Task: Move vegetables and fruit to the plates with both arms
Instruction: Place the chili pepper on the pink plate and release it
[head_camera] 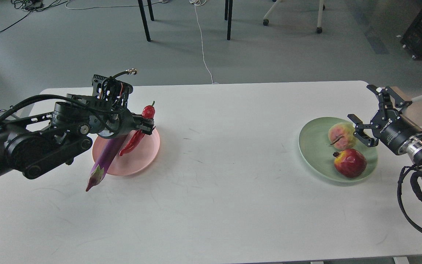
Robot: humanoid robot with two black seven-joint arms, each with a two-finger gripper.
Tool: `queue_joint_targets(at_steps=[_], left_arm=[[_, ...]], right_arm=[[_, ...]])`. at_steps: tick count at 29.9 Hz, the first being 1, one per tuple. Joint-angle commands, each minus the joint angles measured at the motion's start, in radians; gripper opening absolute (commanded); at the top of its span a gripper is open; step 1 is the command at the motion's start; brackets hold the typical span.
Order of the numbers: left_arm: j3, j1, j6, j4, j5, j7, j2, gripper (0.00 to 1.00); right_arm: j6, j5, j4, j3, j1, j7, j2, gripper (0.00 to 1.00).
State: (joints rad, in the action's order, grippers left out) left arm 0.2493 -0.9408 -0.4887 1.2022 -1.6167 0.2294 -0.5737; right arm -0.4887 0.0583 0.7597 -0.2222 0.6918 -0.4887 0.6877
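My left gripper (148, 127) is shut on the red chili pepper (134, 139) and holds it tilted in the air above the pale pink plate (145, 155). The purple eggplant (104, 159) lies across that plate, its stem end sticking out over the near left rim. On the right, the mint green plate (313, 148) holds the yellow-green, pink-blushed fruit (341, 135) and the dark red pomegranate (350, 162). My right gripper (368, 112) is open and empty, just right of the blushed fruit, over the plate's far right rim.
The white table (225, 176) ends at its right edge just behind my right gripper. Chair and table legs and a white cable are on the floor beyond the far edge.
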Motion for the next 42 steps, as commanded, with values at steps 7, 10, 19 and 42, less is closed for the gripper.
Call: queue_joint_targets(at_steps=[7,10,19,42], left_arm=[[-0.001,0.040,0.000,0.011,-0.006,0.007,-0.002,0.20],[-0.001,0.039,0.000,0.011,-0.009,0.007,-0.006,0.31],[-0.001,0.036,0.000,0.010,-0.014,0.011,-0.009,0.57],[0.341,0.215,0.266,0.073,0.691,-0.272,0.066,0.99]], right_arm=[[0.000,0.000,0.001,0.000,-0.005,0.000,0.001,0.99],[0.000,0.000,0.000,0.001,-0.006,0.000,0.001,0.99],[0.000,-0.002,0.001,0.000,-0.005,0.000,0.003,0.99],[0.000,0.000,-0.007,-0.051,0.092,0.000,-0.002,0.99]])
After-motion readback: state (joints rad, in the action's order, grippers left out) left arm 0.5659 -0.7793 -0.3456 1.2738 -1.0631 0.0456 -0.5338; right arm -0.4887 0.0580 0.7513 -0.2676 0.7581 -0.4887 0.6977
